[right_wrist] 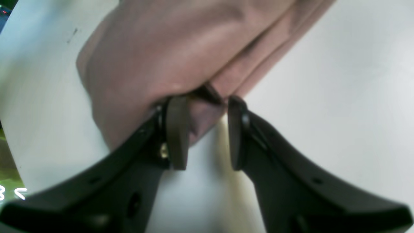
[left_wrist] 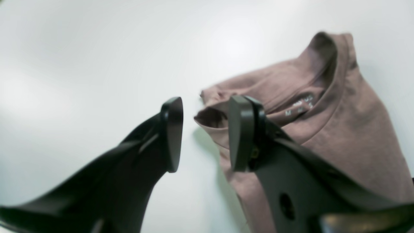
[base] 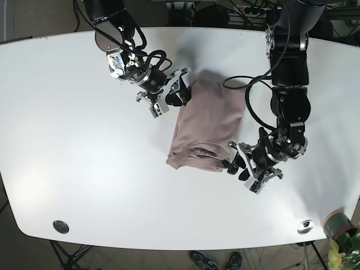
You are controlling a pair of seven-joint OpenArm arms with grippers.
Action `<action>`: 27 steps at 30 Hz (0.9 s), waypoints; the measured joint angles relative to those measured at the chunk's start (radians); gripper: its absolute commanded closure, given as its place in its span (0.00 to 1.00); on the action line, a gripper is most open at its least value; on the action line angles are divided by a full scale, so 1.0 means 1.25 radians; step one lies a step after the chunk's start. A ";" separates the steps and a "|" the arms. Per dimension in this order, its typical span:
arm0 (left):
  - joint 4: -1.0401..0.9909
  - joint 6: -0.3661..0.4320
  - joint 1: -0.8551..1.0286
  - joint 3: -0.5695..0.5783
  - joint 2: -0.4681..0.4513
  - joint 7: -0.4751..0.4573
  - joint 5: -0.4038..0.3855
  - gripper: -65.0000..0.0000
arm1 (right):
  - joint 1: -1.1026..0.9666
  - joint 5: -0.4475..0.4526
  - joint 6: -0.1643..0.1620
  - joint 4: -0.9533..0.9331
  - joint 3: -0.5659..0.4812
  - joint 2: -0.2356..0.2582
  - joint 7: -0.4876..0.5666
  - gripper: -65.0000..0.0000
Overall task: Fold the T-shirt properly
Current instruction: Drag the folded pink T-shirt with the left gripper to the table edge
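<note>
A mauve T-shirt lies folded into a narrow bundle in the middle of the white table. Its collar and size label face the left wrist camera. My left gripper is open at the bundle's near left corner; one finger overlaps the shirt's edge and a corner of cloth pokes into the gap. My right gripper is open at the far right corner, with a fold of fabric reaching between its fingers but not clamped.
The white table has bare surface to the left of and in front of the shirt. Two metal discs sit near its front edge. A grey pot stands off the front right corner. Cables hang beside the left arm.
</note>
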 measured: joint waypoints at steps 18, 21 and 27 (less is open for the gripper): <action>0.297 0.376 0.221 0.205 0.022 0.023 -0.007 0.34 | -0.016 0.002 0.006 0.013 0.168 0.001 -0.001 0.71; 0.301 0.414 0.244 0.238 0.033 -0.020 -0.008 0.33 | -0.015 0.003 0.007 0.013 0.199 0.001 -0.016 0.71; 0.217 0.493 0.272 0.302 0.036 -0.091 -0.009 0.33 | -0.011 0.002 0.004 0.014 0.256 0.004 -0.047 0.71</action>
